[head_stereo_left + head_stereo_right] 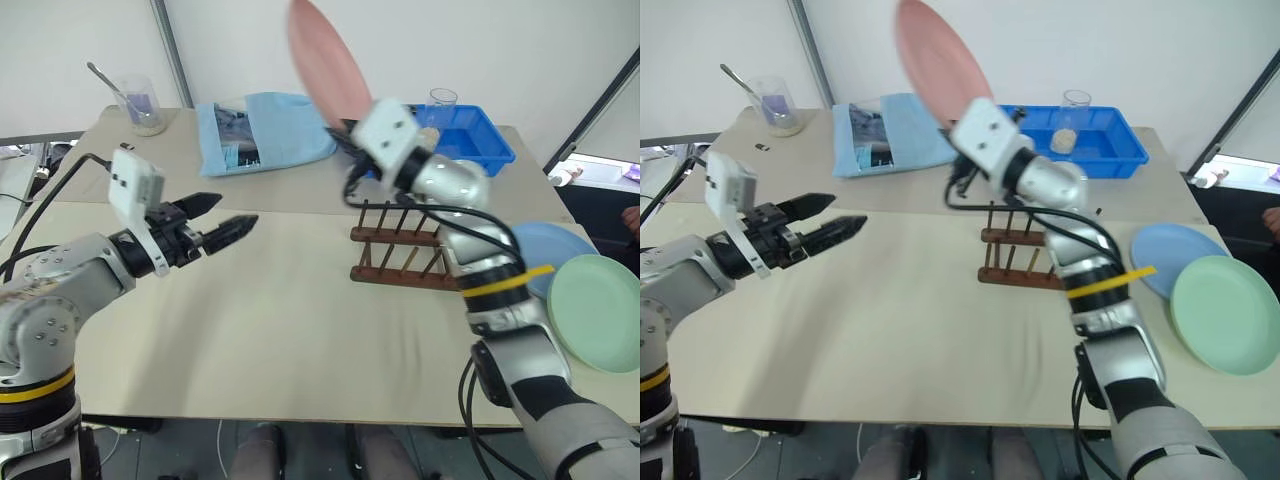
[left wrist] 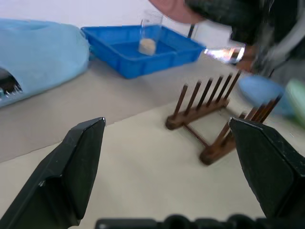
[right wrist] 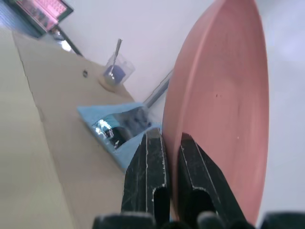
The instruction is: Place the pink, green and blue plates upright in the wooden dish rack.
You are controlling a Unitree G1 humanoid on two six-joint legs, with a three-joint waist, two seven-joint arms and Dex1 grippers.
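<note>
The pink plate (image 1: 330, 58) is raised on edge, tilted, above the back of the wooden dish rack (image 1: 400, 250). My right gripper (image 3: 172, 143) is shut on its lower rim, one finger on each face. No plate stands between the rack's pegs. The blue plate (image 1: 545, 250) lies flat at the table's right edge. The green plate (image 1: 598, 312) partly overlaps it on the near side. My left gripper (image 1: 232, 210) hovers open over the table to the left of the rack, pointing toward it, with nothing between its fingers (image 2: 81, 157).
A deep blue tray (image 1: 490, 140) holding a clear cup (image 1: 442, 100) stands behind the rack. A light blue cloth bag (image 1: 265, 130) lies at the back centre. A beaker with a spoon (image 1: 140, 105) stands at the back left.
</note>
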